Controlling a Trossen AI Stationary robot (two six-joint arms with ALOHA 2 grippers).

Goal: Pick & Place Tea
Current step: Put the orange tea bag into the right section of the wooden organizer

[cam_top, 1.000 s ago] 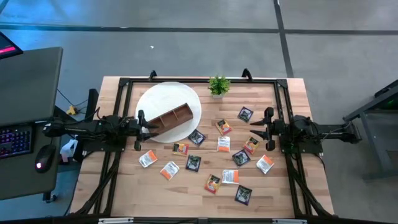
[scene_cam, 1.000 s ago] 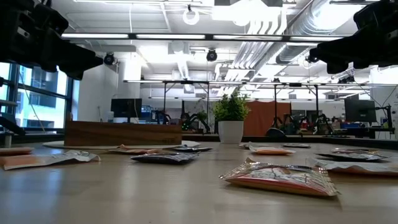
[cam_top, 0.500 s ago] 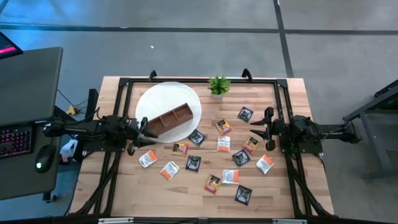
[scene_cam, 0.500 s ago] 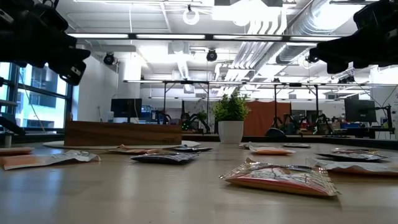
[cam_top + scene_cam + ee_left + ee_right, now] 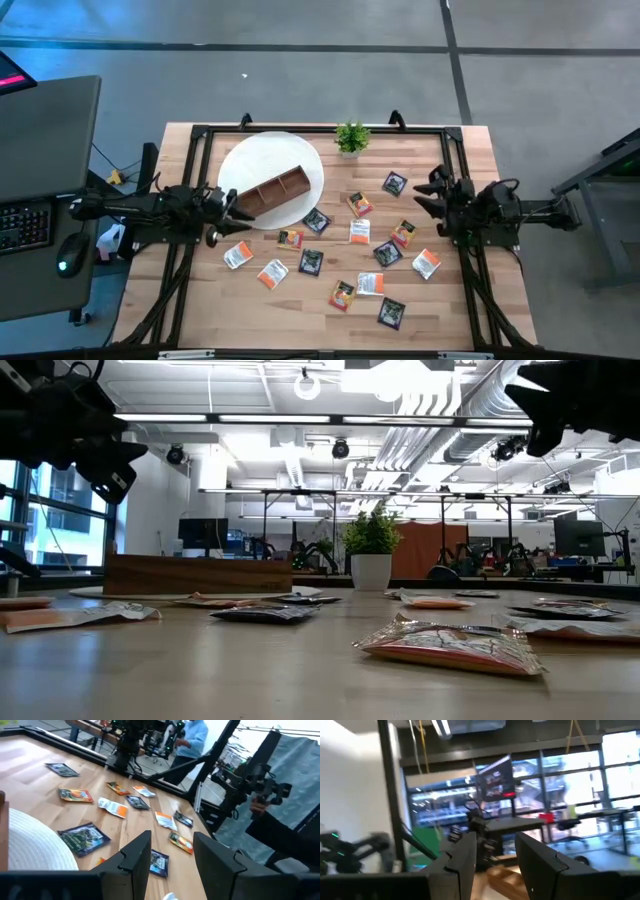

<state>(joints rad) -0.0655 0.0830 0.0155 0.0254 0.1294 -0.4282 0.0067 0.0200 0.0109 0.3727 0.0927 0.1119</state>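
Open-plan lab with exposed ceiling services and grey floor.

Fluorescent strip lights [image 5: 300, 418] and round white ducts [image 5: 455, 400] run overhead. Tall windows [image 5: 45, 525] line one side of the room; black-framed workstations [image 5: 300, 520] stand beyond the table. From above, the grey floor [image 5: 300, 80] carries dark seam lines, and a dark desk [image 5: 45, 190] holds a keyboard [image 5: 25, 225] and mouse [image 5: 68, 258].

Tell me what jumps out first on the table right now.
The scatter of tea sachets across the table's middle and right, navy, orange and white. At left, a wooden compartment box sits on a round white plate, with a small potted plant at the far edge.
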